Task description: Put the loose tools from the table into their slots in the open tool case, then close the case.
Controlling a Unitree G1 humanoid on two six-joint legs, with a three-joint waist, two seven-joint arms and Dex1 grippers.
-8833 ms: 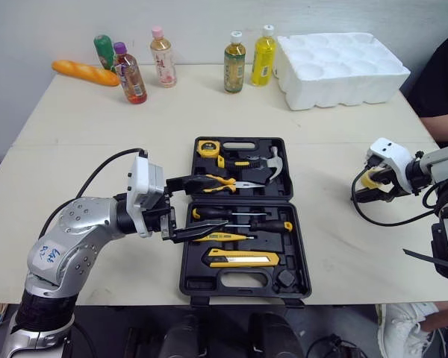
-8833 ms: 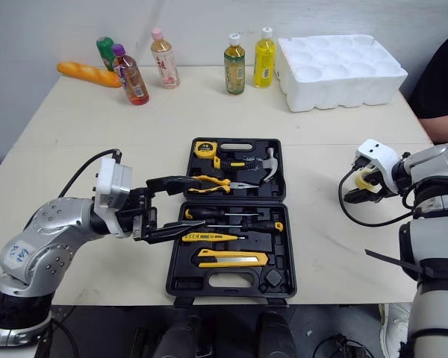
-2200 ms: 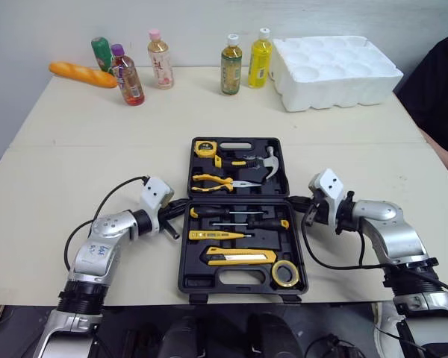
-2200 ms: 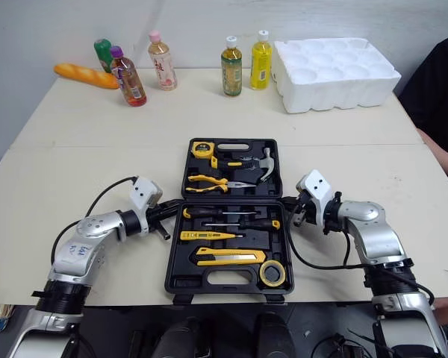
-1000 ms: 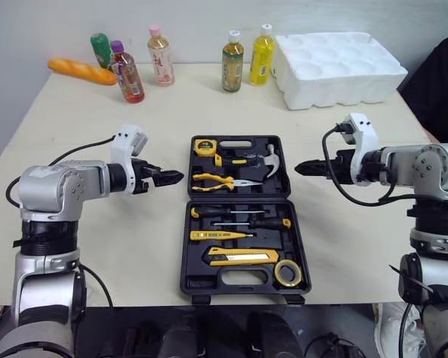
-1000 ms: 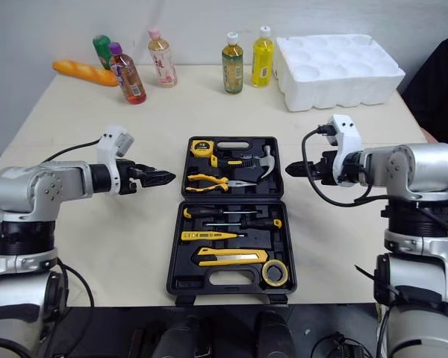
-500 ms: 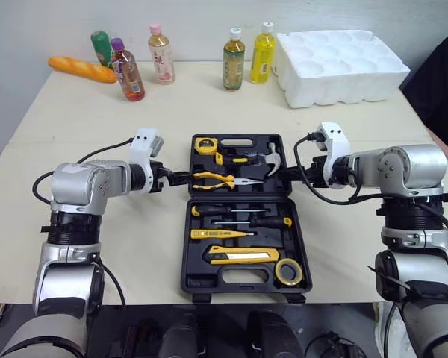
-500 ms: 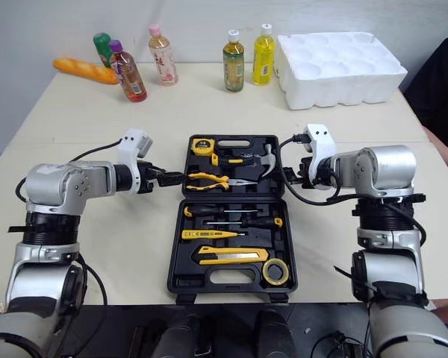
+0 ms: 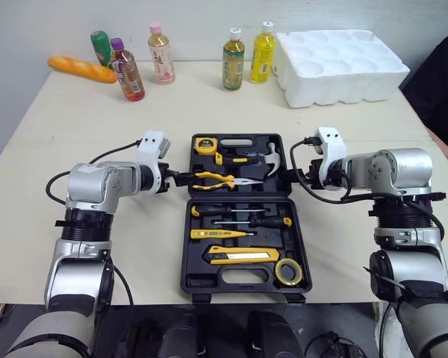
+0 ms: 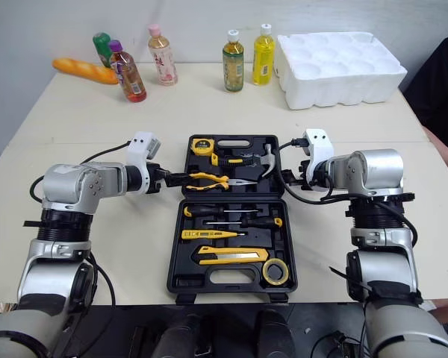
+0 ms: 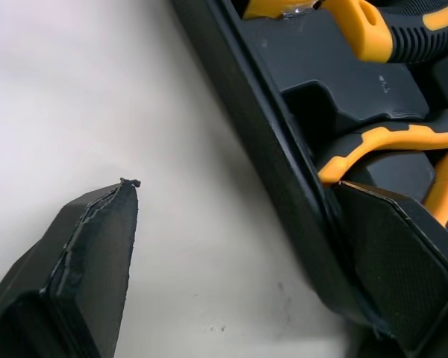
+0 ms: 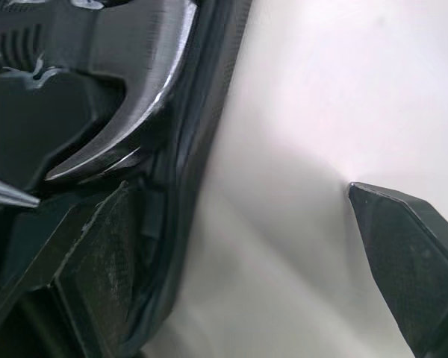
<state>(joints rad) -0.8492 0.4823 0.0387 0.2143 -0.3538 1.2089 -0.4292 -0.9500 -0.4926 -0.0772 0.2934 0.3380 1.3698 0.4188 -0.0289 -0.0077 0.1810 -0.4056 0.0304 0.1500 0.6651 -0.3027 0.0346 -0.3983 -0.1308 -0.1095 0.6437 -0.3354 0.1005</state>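
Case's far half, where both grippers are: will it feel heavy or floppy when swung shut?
Probably heavy for its size: the far half holds a hammer, pliers and tape measure. Likely stiff, since it looks like moulded plastic, so the left gripper and right gripper lifting both edges should keep it level. Tools might shift if loosely seated.

Far right, a person's black sleeve (image 9: 442, 74) is cut off by the pic edge, rest out of frame. Labels on the bottles (image 9: 234, 60) are too sm. to read, same w/ the tape measure (image 9: 207, 146) markings. Left wrist view: pliers (image 11: 388, 138) handles run off-frame. Right wrist view: hammer (image 12: 145, 82) head cut at the edge – handle only partly seen.
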